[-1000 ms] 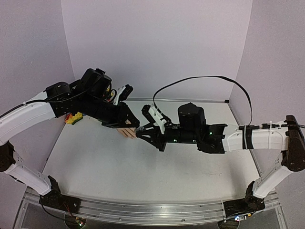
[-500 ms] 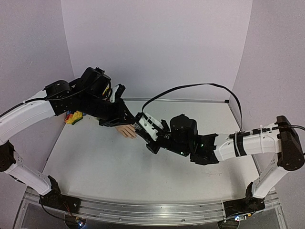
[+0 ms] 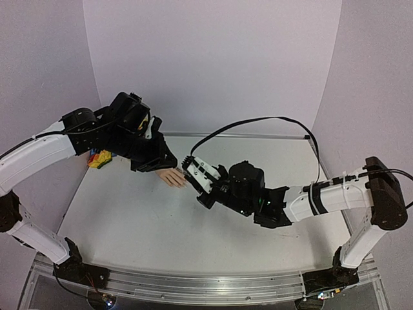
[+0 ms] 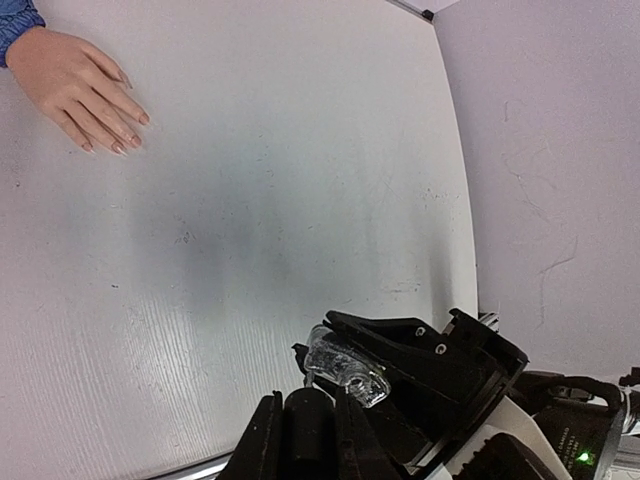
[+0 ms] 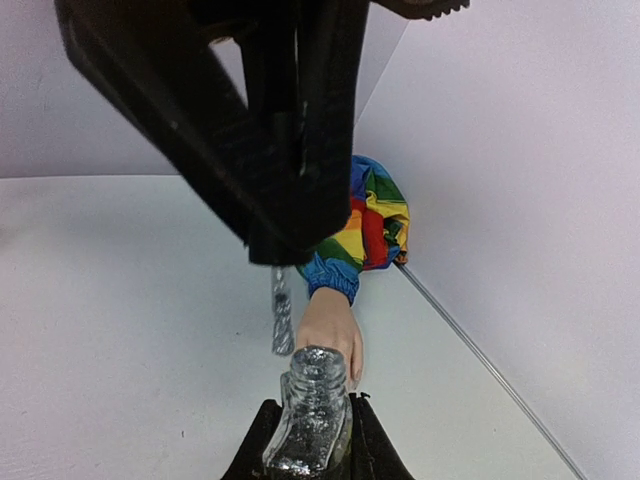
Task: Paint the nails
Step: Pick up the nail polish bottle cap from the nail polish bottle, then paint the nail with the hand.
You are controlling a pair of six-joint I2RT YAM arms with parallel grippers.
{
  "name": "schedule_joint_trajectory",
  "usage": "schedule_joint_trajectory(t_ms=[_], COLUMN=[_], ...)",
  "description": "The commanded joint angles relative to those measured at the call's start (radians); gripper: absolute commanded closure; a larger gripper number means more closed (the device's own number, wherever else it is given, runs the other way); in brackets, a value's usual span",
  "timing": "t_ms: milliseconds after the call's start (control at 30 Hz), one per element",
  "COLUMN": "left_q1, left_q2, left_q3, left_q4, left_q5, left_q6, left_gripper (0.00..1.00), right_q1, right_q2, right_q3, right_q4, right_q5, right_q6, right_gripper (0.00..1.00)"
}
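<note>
Clamping a black cylindrical cap (image 4: 308, 425) between the drawn-together fingers of the left gripper (image 3: 166, 159), at the bottom edge of the left wrist view. Dangling from that cap a short thin brush (image 5: 282, 325) with a silvery coated tip, pointing downward at the centre of the right wrist view, outside the bottle mouth and just left of and above it in the frame.

Pinching a small clear glass bottle (image 5: 312, 400) by its lower body in the right gripper (image 5: 312, 452), jaws tight against the glass, at the bottom centre of the right wrist view. Holding it upright, uncapped, neck open; glinting silver through the whole glass, fill level not discernible.

Showing a small pale peach plastic fake hand (image 4: 80, 80) lying palm down on the white tabletop (image 4: 250, 200), in the upper left corner of the left wrist view, fingers spread toward the lower right. Showing its tiny nails (image 4: 118, 149) at the fingertips, slightly darker than the skin; paint on them not discernible. Trailing a rainbow-striped fabric sleeve (image 5: 365, 225) from the wrist toward the lilac wall, right of centre in the right wrist view.

Placing, in the overhead view, both gripper tips near the frame centre, with the fake hand just below them; contact between brush and hand not discernible.
</note>
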Motion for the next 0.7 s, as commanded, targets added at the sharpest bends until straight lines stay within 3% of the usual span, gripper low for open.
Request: schedule_joint_trajectory(t_ms=[0,200,367,667], left_q1=[0.003,0.016,0.073,0.271], left_q2=[-0.057,-0.101,-0.153,-0.187], left_q3=[0.041,0.013,-0.055,-0.247], left_q4=[0.016,0.015,0.034,0.206], left_q5=[-0.055,-0.077,-0.049,0.106], left_q6=[0.013,0.045,0.084,0.193], left_gripper=[1.0,1.0,1.0,1.0], right_q1=[0.003,-0.065,-0.276,-0.519], right_q2=[-0.07,-0.178,-0.312,-0.494], right_q3=[-0.024,-0.099,-0.193,-0.282], right_q4=[0.057,0.005,-0.038,-0.123], right_q5=[-0.006,-0.136,-0.438,-0.764], right_q6=[0.053,0.222,0.438,0.512], right_gripper=[1.0,1.0,1.0,1.0])
